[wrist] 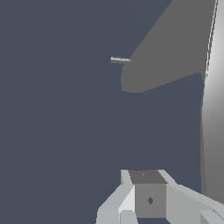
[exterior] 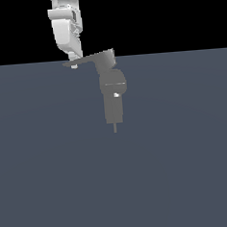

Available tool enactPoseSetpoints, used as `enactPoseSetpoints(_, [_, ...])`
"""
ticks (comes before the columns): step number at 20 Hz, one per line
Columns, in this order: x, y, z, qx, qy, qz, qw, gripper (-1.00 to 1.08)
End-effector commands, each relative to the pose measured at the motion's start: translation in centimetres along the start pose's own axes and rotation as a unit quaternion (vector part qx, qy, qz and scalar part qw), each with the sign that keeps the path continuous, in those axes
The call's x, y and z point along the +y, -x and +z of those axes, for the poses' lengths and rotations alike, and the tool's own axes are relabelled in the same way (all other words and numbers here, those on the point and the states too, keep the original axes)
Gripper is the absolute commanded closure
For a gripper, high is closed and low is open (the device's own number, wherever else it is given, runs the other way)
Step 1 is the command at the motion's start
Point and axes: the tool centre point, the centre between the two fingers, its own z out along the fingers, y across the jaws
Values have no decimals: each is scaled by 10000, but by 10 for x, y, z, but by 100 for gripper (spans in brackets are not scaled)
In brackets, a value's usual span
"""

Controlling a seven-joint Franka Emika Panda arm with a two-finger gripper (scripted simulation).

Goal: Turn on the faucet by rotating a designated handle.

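Observation:
The matte grey faucet [exterior: 112, 89] stands upright in the middle of the exterior view, its thin pin [exterior: 115, 128] at the lower end. From its blocky top the long flat handle [exterior: 85, 60] reaches toward the exterior view's left and tapers to a tip. My gripper [exterior: 74, 65] comes down from above and sits right at that tip, touching or nearly touching it. In the wrist view my gripper [wrist: 146, 175] shows its fingers pressed together with nothing between them. The handle's pale blade [wrist: 213, 131] runs just beside them. The faucet body [wrist: 170, 48] and pin [wrist: 119, 59] lie farther off.
A flat blue-grey floor [exterior: 53, 178] spreads under and around the faucet. Behind it the background is black. My white arm [exterior: 65, 27] hangs in from above at the exterior view's left of the faucet.

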Motion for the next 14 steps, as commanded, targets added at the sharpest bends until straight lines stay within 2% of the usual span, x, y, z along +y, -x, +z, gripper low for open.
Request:
enactPoseSetpoints(1, [0,0,0,1,0,1,10000,108])
enactPoseSetpoints(14, [33,1,0,1,0,1,10000,108])
